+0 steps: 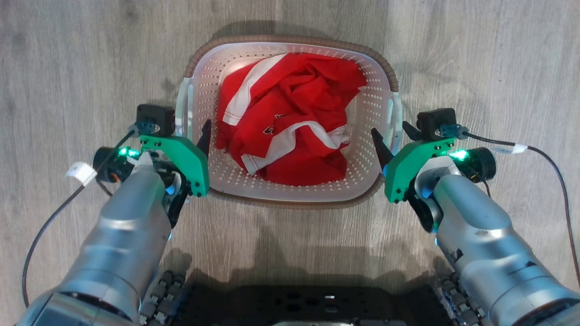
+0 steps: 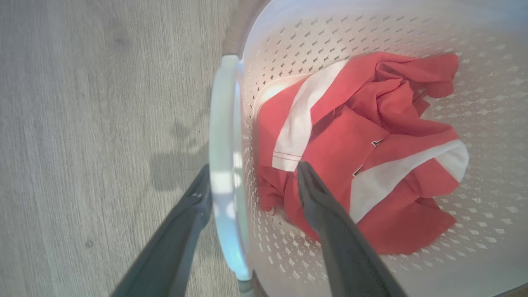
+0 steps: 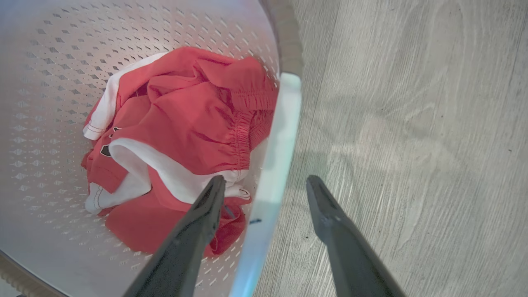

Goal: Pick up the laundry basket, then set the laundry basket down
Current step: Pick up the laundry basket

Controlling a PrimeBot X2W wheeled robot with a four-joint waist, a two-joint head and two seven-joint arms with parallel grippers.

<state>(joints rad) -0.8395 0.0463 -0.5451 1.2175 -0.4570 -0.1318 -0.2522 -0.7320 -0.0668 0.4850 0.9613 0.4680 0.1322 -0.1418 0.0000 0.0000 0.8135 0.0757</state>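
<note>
item: laundry basket [image 1: 290,40], on floor [image 1: 68,68] before us, red garment [image 1: 290,117] inside | left gripper [image 2: 252,167]: released, astride left handle [image 2: 222,136] | right gripper [image 3: 266,179]: released, astride right handle [image 3: 280,136] | step: pre-grasp, we judge | next: we clench both handles, then lift level

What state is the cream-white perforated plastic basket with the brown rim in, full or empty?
Partly filled: the cream-white basket holds crumpled red-and-white clothing on its bottom, with bare perforated wall showing around it.
</note>
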